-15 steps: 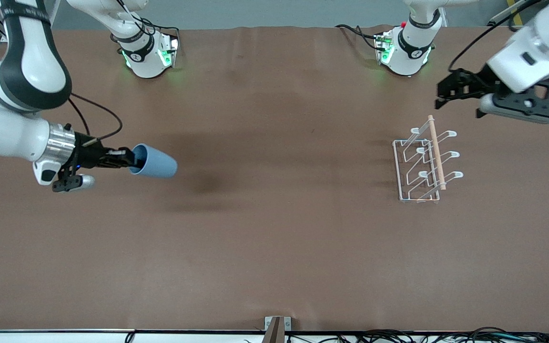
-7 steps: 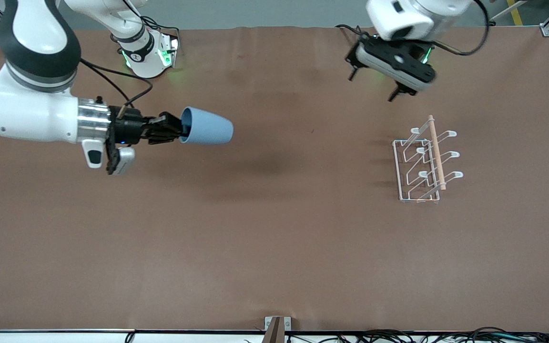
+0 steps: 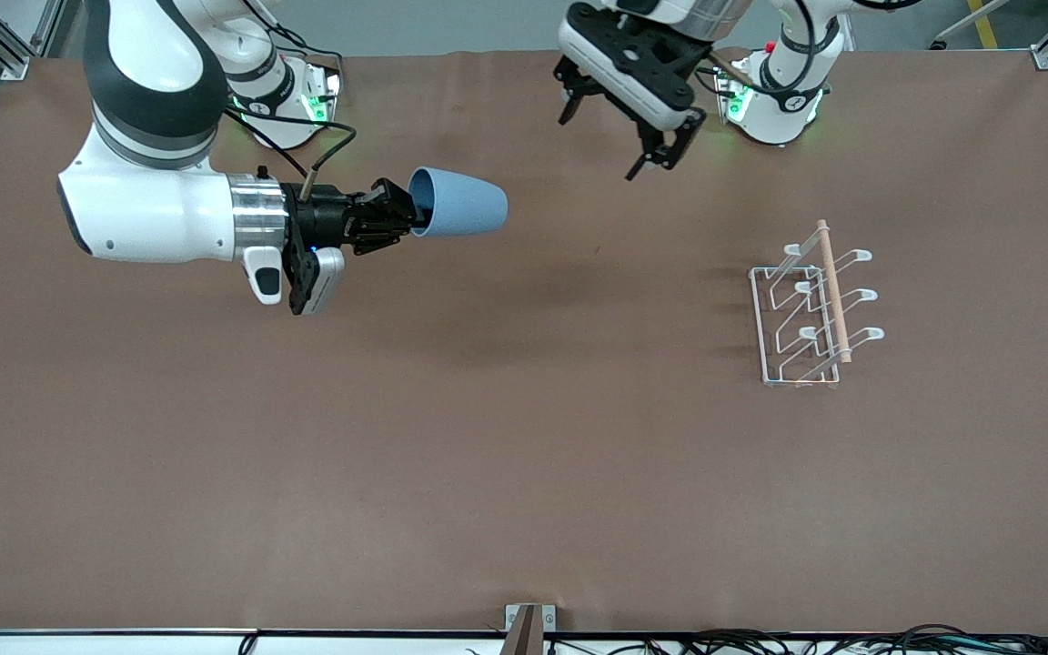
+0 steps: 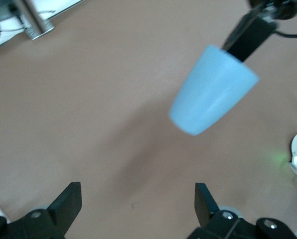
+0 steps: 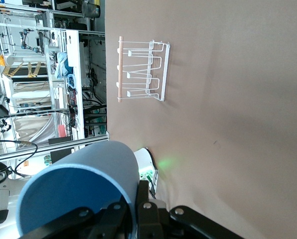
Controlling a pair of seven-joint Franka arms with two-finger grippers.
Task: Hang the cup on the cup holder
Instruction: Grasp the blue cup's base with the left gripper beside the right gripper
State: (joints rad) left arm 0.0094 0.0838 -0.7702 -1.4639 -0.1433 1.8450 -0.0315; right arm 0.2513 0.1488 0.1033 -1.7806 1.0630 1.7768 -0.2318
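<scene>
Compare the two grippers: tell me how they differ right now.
The right gripper is shut on the cup, pinching its rim; the left gripper is open and holds nothing. The right gripper points sideways toward the cup holder; the left gripper points down at the table. Both are black, two-fingered and up in the air.

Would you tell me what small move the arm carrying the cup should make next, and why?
Probably carry on toward the left arm's end of the table: the right gripper grips the cup by its rim, in the air, well short of the cup holder, whose prongs are bare.
</scene>
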